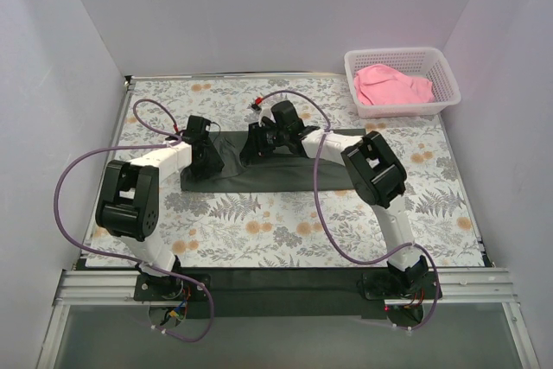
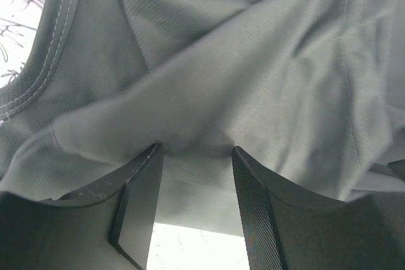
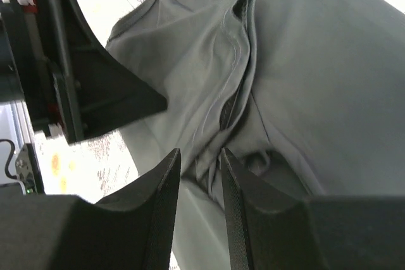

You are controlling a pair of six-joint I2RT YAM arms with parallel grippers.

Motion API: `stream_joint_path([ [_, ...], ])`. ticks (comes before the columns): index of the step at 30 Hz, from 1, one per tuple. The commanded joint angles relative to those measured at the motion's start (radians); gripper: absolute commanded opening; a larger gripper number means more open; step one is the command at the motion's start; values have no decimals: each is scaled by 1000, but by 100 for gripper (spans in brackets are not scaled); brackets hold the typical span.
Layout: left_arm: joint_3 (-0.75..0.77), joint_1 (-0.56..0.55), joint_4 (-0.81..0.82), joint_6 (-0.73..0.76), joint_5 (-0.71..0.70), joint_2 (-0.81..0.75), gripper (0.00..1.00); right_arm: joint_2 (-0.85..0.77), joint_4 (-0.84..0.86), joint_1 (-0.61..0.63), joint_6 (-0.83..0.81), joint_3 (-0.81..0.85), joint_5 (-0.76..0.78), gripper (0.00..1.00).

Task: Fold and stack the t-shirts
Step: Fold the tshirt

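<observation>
The dark grey-green t-shirt (image 1: 276, 177) lies spread across the middle of the table, bunched up at its far left side. My left gripper (image 1: 210, 155) is down on that left end. In the left wrist view a thick fold of the shirt (image 2: 253, 61) drapes over the tips of the left gripper (image 2: 195, 148), whose jaws stand well apart. My right gripper (image 1: 259, 143) is over the shirt's left-middle part. Its jaws (image 3: 199, 151) stand narrowly apart around crumpled folds of the shirt (image 3: 316, 80). The pink t-shirt (image 1: 393, 84) lies crumpled in the basket.
A white mesh basket (image 1: 445, 92) stands at the table's far right corner. The floral tablecloth (image 1: 285, 231) shows in front of the shirt. White walls close in the left, back and right. The left arm's black end (image 3: 82, 86) is close beside the right gripper.
</observation>
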Motion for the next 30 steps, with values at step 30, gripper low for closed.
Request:
stream_joint_path([
  [30,5,-3,-29,-3,-92,62,45,99,100,-77,88,-26,-44,19],
])
